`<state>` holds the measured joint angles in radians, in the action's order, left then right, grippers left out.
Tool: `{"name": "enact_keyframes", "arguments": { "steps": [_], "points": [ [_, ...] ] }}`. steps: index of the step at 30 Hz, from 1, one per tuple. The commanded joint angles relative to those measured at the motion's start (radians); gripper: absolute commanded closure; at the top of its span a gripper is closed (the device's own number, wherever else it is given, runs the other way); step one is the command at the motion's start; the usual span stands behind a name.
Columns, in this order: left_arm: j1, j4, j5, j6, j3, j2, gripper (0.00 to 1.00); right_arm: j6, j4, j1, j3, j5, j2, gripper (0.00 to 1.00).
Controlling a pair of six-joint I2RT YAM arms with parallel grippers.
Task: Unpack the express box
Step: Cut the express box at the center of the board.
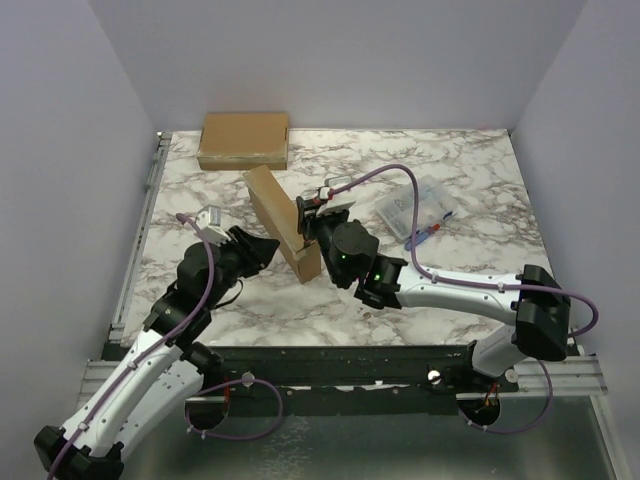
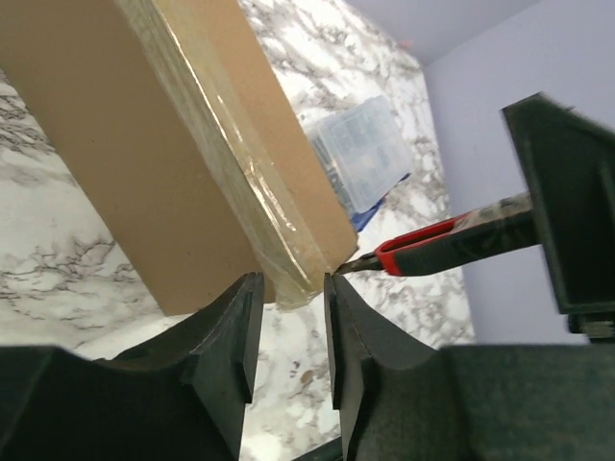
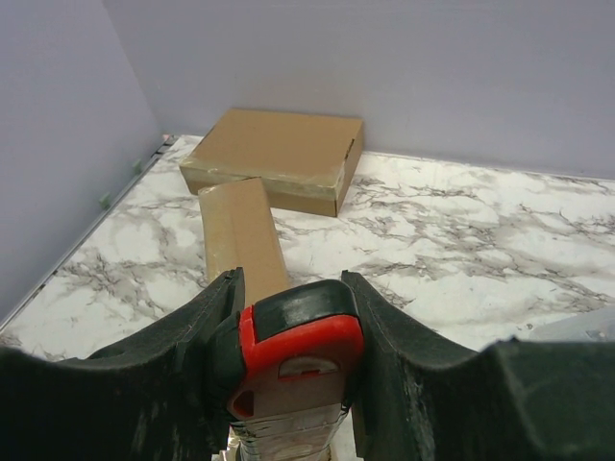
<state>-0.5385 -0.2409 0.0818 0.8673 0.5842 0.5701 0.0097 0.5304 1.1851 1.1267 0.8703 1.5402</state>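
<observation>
Top view: express box (image 1: pixel 275 215) is standing on a narrow edge, mid-table (image 1: pixel 470 160), angled, w/ the left gripper (image 1: pixel 265 250) at its near end and the right gripper (image 1: pixel 312 215) pressing in from the right side. A second box (image 1: pixel 243 140) is lying flat at the back. A clear plastic case (image 1: pixel 415 208) is sitting well off to the right.

Left wrist view: the jaws are standing part-closed, and the box's lower taped corner is just beyond the fingertips, not pinched between them. The cutter (image 2: pixel 423 245) is coming in from the right, w/ its tip touching that same corner right at the tape seam (image 2: pixel 240 192).

Right wrist view: the jaws are clamping the cutter's red handle firmly btwn both pads (image 3: pixel 202 336), and the box is running away ahead toward the second box.

Judgement: the step is slitting the tape. Doing it well:
- The left grip should be holding hard so the box isn't tipping.
- The blade should be riding shallow along the seam, not digging into the cardboard or the contents.
- The stroke should be going away from the left fingers, since the tip is v. close to them.
</observation>
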Motion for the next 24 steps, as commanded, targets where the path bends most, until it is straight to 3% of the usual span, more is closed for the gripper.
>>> {"name": "enact_keyframes", "arguments": {
  "steps": [1, 6, 10, 24],
  "points": [
    [0.001, 0.046, -0.077, -0.077, -0.039, 0.059, 0.67, 0.004, 0.018, 0.005, 0.045, 0.026, 0.016, 1.0],
    [0.0, 0.152, -0.182, -0.055, -0.054, 0.151, 0.76, 0.004, 0.0, 0.005, 0.068, 0.022, 0.026, 1.0],
    [-0.001, 0.234, -0.232, -0.022, -0.07, 0.189, 0.77, 0.006, -0.015, 0.012, 0.083, 0.016, 0.035, 1.0],
    [-0.032, 0.353, -0.208, 0.007, -0.048, 0.289, 0.77, 0.004, -0.014, 0.08, 0.087, 0.042, 0.063, 1.0]
  ]
}}
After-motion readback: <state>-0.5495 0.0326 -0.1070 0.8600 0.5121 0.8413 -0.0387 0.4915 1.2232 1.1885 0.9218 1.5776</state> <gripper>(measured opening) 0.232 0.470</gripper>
